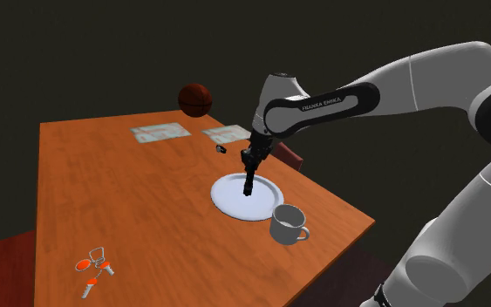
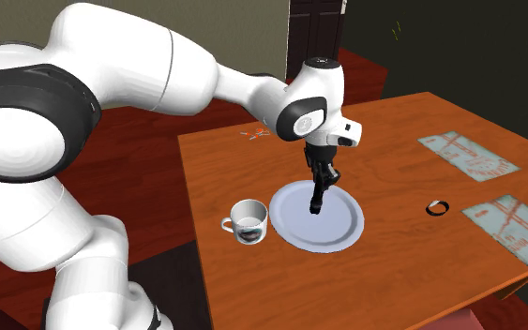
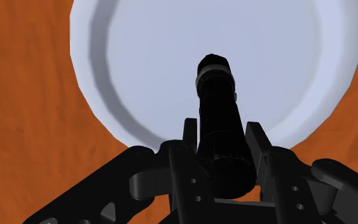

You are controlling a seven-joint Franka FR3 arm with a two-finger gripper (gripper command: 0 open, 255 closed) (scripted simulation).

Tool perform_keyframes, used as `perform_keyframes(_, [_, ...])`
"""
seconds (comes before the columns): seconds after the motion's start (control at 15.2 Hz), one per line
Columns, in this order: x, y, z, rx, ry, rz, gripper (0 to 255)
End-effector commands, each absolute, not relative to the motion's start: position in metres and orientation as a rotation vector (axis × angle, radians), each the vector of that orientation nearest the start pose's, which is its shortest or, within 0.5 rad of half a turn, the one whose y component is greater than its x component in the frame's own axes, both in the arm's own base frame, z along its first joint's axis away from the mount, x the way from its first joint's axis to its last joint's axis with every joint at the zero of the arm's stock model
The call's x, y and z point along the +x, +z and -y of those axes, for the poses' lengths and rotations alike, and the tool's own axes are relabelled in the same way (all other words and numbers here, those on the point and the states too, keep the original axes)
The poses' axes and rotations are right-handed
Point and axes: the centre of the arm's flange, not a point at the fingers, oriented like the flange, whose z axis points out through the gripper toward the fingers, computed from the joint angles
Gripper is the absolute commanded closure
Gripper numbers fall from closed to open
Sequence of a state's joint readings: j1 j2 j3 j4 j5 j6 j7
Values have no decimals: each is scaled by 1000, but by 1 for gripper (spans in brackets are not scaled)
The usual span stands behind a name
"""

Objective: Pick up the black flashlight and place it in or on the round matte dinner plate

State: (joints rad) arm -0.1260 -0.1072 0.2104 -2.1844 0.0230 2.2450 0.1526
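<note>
So, your hand [image 3: 223, 135] is clamped on the black flashlight [image 3: 217, 95], holding it nose-down over the middle of the white plate [image 3: 88, 57], near the tabletop [image 1: 104, 192] edge by the mug [image 1: 287, 224].

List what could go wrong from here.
1. The flashlight hangs nearly upright in the pincer over the plate; released like that, it may topple and roll over the shallow rim.
2. The mug stands close beside the plate, so a rolling flashlight could strike it.
</note>
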Motion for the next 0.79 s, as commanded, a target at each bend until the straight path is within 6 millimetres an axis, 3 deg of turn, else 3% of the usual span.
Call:
perform_keyframes(0.0, [527, 450, -47, -3112, -258, -125, 0])
perform_keyframes(0.33, [527, 450, -47, -3112, -258, -125, 0])
perform_keyframes(0.59, [519, 499, -47, -3112, -258, -125, 0])
perform_keyframes(0.73, [519, 499, -47, -3112, -258, -125, 0])
